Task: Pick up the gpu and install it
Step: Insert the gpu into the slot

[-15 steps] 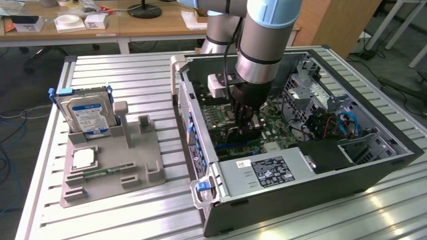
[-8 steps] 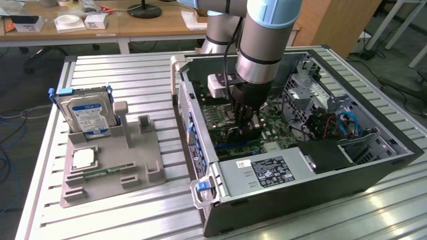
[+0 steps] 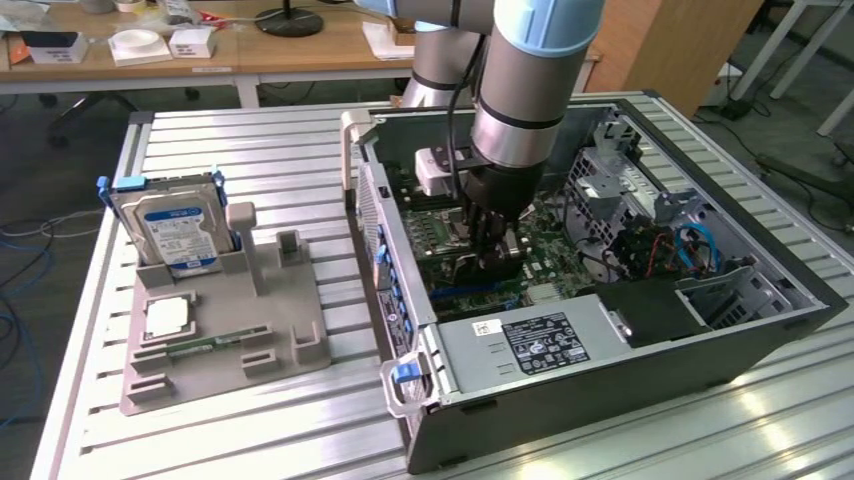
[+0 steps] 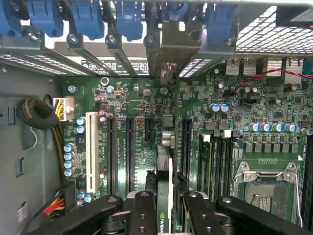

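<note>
My gripper [image 3: 491,255] reaches down into the open computer case [image 3: 747,330], over the green motherboard [image 3: 441,235]. It is shut on the gpu [image 3: 471,271], a dark card held upright between the fingers. In the wrist view the gpu [image 4: 165,171] shows edge-on, running away from the black fingers [image 4: 143,213] toward the rear slot brackets. Its lower edge hangs over the motherboard [image 4: 142,107], between the short black slot [image 4: 147,129] and the long black slot [image 4: 186,147]. I cannot tell whether the card touches a slot.
On the table at the exterior view's left, a grey holder [image 3: 287,350] carries a blue-labelled hard drive [image 3: 174,232], a processor chip [image 3: 167,318] and a memory stick [image 3: 200,345]. The power supply [image 3: 534,345] fills the case's near end. A cable bundle [image 4: 36,115] and the processor socket [image 4: 269,191] flank the slots.
</note>
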